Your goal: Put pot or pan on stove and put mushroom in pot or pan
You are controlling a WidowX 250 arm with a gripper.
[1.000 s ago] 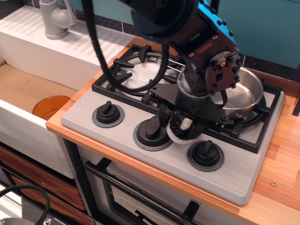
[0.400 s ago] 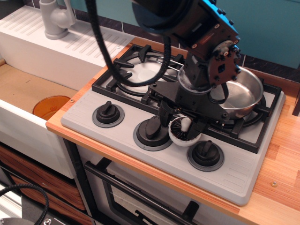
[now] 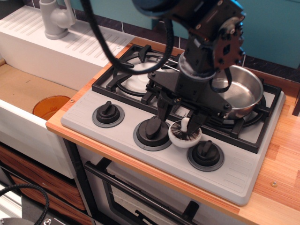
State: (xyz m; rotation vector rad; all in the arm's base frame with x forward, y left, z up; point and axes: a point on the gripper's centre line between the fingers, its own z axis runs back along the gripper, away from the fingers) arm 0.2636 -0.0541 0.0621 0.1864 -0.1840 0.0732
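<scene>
knobs [image 3: 108, 114]: three, black
burners [image 3: 140, 75]: two
mushroom [image 3: 184, 133]: one, gills and stem facing up
gripper [image 3: 179, 116]: fingers spread, straddling mushroom

Arm [image 3: 197, 18] cut off by top edge. Pan [image 3: 243, 91] near side and handle partly hidden behind arm, above right of claw [image 3: 180, 119]. Mushroom [image 3: 184, 135] stem tip partly covered by claw finger; contact unclear.

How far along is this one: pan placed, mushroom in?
Pan already sits on the stove's right burner. The mushroom lies gills-up between the knobs, with the open claw straddling it but not gripping. Left: grasping the mushroom and dropping it in the pan.
</scene>
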